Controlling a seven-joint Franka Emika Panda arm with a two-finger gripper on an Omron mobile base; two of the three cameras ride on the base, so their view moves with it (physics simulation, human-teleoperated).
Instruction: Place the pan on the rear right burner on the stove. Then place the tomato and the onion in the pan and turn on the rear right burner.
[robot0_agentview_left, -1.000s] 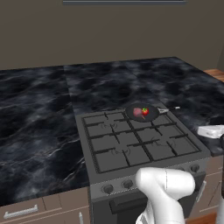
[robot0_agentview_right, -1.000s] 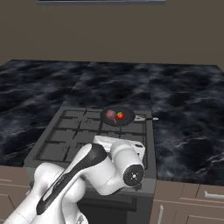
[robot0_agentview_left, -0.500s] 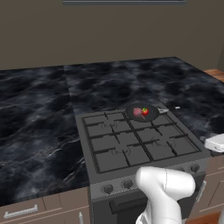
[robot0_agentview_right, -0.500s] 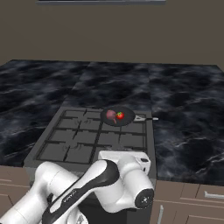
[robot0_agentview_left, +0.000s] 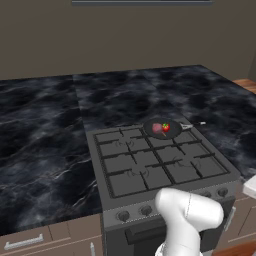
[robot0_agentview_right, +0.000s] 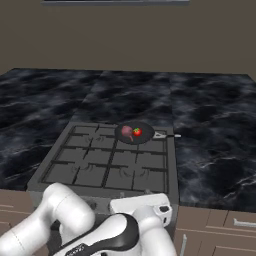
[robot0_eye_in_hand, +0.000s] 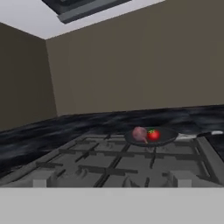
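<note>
The dark pan (robot0_agentview_left: 171, 134) sits on the stove's (robot0_agentview_left: 150, 165) rear right burner, its thin handle (robot0_agentview_left: 194, 124) pointing right. Inside it lie the bright red tomato (robot0_agentview_left: 166, 128) and, just left of it, the pinkish onion (robot0_agentview_left: 157, 128). From the right base view the pan (robot0_agentview_right: 145, 138) holds the same tomato (robot0_agentview_right: 137, 132) and onion (robot0_agentview_right: 127, 131). My white hand (robot0_agentview_right: 142, 206) hangs low at the stove's front right corner, well short of the pan. Its fingers are spread wide apart. The hand view looks low across the grates at pan (robot0_eye_in_hand: 168, 136), tomato (robot0_eye_in_hand: 153, 135) and onion (robot0_eye_in_hand: 139, 134).
Round knobs (robot0_agentview_left: 122, 216) line the stove's front panel, partly hidden by my arm (robot0_agentview_left: 190, 215). Black marble counter (robot0_agentview_left: 45, 130) flanks the stove on both sides. Cabinet drawers (robot0_agentview_left: 30, 242) run below. A wall closes off the back.
My hand has sunk lower along the stove's front right corner and the arm has folded down in front of the knobs. Pan, tomato and onion have stayed put.
</note>
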